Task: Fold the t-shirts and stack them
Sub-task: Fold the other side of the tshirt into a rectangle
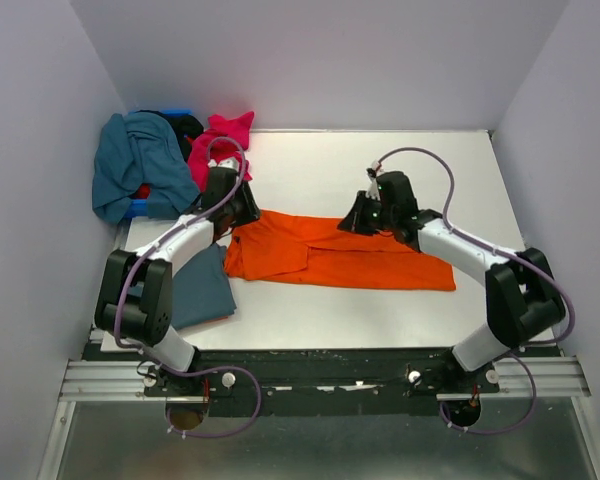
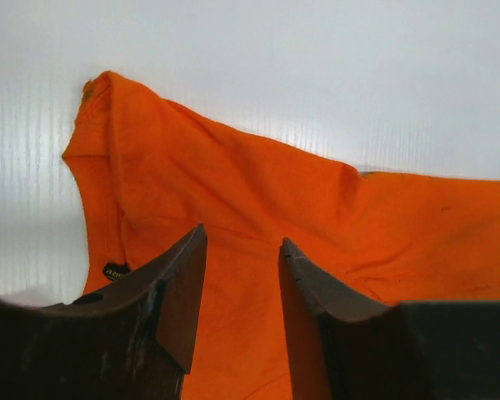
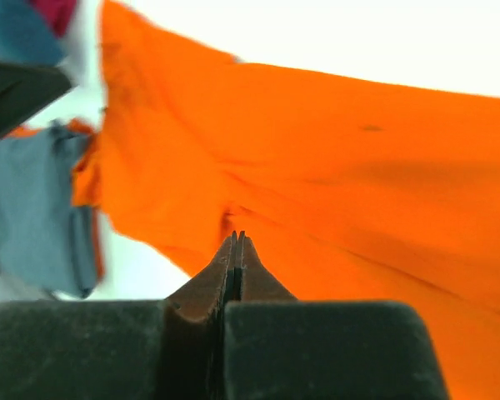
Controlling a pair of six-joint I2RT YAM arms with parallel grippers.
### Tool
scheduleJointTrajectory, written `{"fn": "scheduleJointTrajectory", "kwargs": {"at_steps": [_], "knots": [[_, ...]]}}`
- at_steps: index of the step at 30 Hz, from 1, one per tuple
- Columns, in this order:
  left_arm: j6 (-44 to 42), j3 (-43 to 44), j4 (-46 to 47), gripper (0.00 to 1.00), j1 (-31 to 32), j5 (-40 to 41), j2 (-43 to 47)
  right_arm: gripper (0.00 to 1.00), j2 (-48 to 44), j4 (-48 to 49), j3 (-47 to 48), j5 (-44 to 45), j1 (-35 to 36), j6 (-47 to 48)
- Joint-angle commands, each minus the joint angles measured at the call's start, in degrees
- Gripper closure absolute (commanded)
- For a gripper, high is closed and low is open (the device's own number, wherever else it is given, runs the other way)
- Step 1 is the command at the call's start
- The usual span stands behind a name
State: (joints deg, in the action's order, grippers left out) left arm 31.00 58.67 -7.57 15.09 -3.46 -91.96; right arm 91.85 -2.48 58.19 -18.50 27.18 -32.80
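teal t-shirt [image 1: 130, 160] over blue bin [image 1: 134, 210]

This is looking like a robotics lab test cell: plain pale walls [image 1: 310, 60] are boxing in a white surface [image 1: 320, 165] on three sides, the left arm [image 1: 175, 245] and right arm [image 1: 460, 250], ending in the left claw [image 1: 243, 208] and right claw [image 1: 357, 222], are sitting mounted on an aluminium rail frame [image 1: 105, 380], and purple cables [image 1: 415, 150] are looping around them.
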Motion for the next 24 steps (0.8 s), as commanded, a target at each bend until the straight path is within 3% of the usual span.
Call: {"fn": "scheduleJointTrajectory", "kwargs": {"at_steps": [1, 3, 6, 10, 14, 19, 24], "knots": [[4.1, -7.3, 6.1, 0.60, -0.6, 6.7, 5.4, 0.99, -6.1, -11.8, -5.4, 20.9, -1.7, 2.4], [4.8, -8.5, 6.8, 0.72, -0.8, 8.1, 6.1, 0.99, -7.7, -14.5, -6.9, 27.4, -2.7, 0.9], [4.8, -5.8, 4.2, 1.00, -1.6, 7.9, 2.9, 0.99, -7.4, -19.5, -7.3, 34.7, -5.3, -3.0], [4.7, -3.0, 2.9, 1.00, -2.3, 9.2, -1.6, 0.99, -4.0, -24.3, -6.4, 36.9, -9.4, -8.0], [5.8, -2.8, 3.5, 1.00, -3.5, 11.3, -3.3, 0.99, -1.4, -22.0, -7.7, 35.5, -12.4, -11.1], [10.2, 0.8, -2.1, 1.00, -4.5, 16.6, -6.0, 0.99, 0.7, -22.0, -4.9, 33.7, -14.4, -10.5], [9.3, 0.3, 0.3, 1.00, -4.4, 15.0, -5.2, 0.99, 1.5, -22.7, -1.7, 34.1, -15.0, -10.6]]}}
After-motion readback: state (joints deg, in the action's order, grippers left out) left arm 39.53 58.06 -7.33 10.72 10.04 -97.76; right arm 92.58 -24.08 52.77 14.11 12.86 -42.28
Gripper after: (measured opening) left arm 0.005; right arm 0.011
